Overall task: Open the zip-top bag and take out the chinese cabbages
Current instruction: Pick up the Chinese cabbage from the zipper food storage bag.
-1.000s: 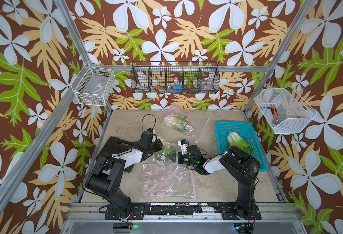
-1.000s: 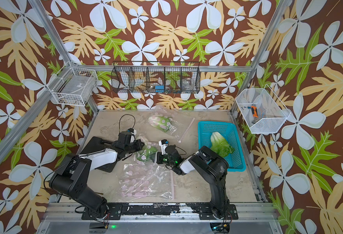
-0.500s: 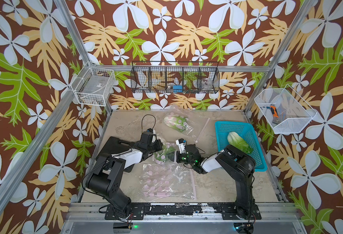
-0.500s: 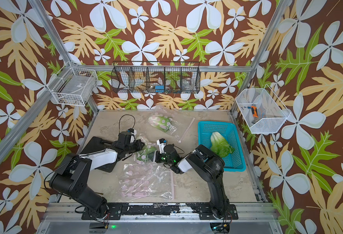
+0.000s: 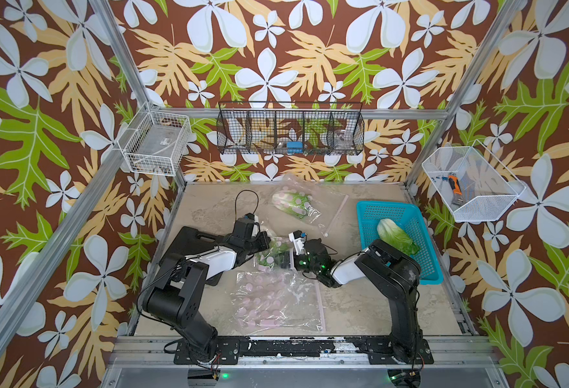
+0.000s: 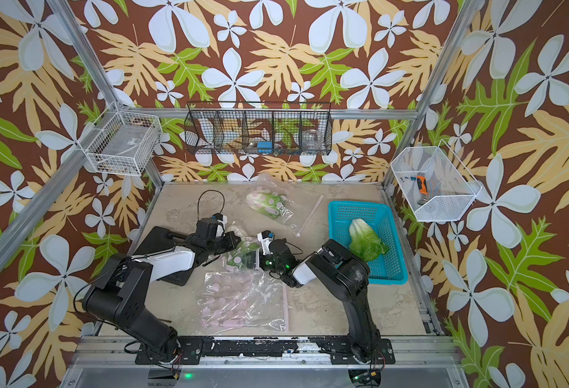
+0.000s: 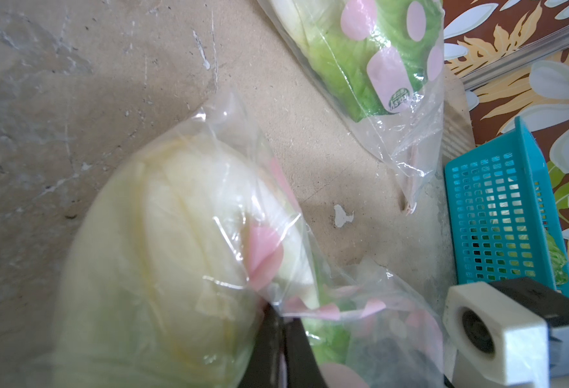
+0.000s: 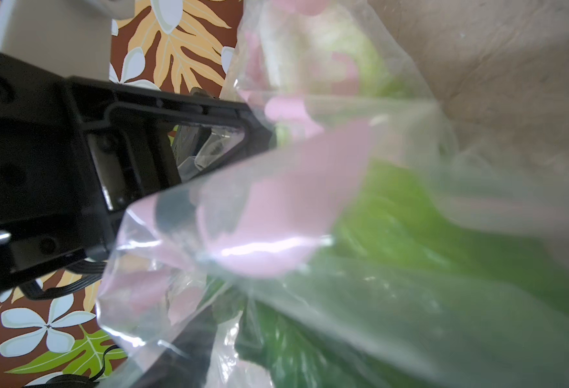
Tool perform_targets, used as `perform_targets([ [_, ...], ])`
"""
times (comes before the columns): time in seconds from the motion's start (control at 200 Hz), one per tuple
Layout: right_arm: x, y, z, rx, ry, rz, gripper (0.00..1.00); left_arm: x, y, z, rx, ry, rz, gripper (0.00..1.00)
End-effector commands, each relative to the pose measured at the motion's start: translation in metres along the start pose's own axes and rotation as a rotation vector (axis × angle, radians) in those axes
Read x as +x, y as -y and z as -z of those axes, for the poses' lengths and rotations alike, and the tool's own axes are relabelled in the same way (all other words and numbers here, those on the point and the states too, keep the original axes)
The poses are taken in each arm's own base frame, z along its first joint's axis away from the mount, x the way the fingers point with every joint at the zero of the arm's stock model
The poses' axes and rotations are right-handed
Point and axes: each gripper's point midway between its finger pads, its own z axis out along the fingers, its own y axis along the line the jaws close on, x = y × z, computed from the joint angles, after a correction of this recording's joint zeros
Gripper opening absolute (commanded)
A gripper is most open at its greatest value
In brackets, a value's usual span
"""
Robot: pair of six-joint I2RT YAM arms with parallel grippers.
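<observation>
Left gripper [image 7: 278, 339] pinches the slippery zip-top bag [image 7: 360, 312] well left of the teal basket [image 5: 385, 204], right gripper [image 5: 286, 260] plastic-smothered, spread untellable, and the bagged chinese cabbage [image 7: 135, 268] looks light, soft, best taken gently around its firmer white base.

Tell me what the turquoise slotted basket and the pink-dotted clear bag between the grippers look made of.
The turquoise slotted basket looks like moulded plastic: uniform colour, regular slotted walls, slight sheen. The pink-dotted clear bag looks like thin glossy plastic film: it wrinkles and glints, and the cabbage shows through.
</observation>
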Motion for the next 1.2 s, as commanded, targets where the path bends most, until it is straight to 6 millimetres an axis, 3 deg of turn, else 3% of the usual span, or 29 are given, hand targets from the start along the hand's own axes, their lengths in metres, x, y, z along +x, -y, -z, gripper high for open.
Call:
perform_targets([
  [0.0, 0.007, -0.004, 0.004, -0.015, -0.03, -0.055, 0.68, 0.047, -0.022, 0.004, -0.077, -0.185, 0.05, 0.1],
  [0.275, 0.009, -0.027, 0.006, -0.146, -0.059, -0.17, 0.67, 0.043, -0.017, 0.007, -0.068, -0.182, 0.043, 0.16],
  [0.605, 0.014, -0.016, 0.016, -0.078, -0.062, -0.214, 0.71, 0.03, -0.019, 0.017, -0.117, -0.147, -0.012, 0.2],
  [0.911, 0.022, -0.004, 0.015, -0.041, -0.071, -0.214, 0.67, -0.02, -0.04, 0.055, -0.255, 0.037, -0.043, 0.6],
  [1.191, 0.002, -0.027, 0.004, -0.098, -0.025, -0.119, 0.66, -0.011, -0.05, 0.044, -0.275, -0.005, -0.031, 0.65],
])
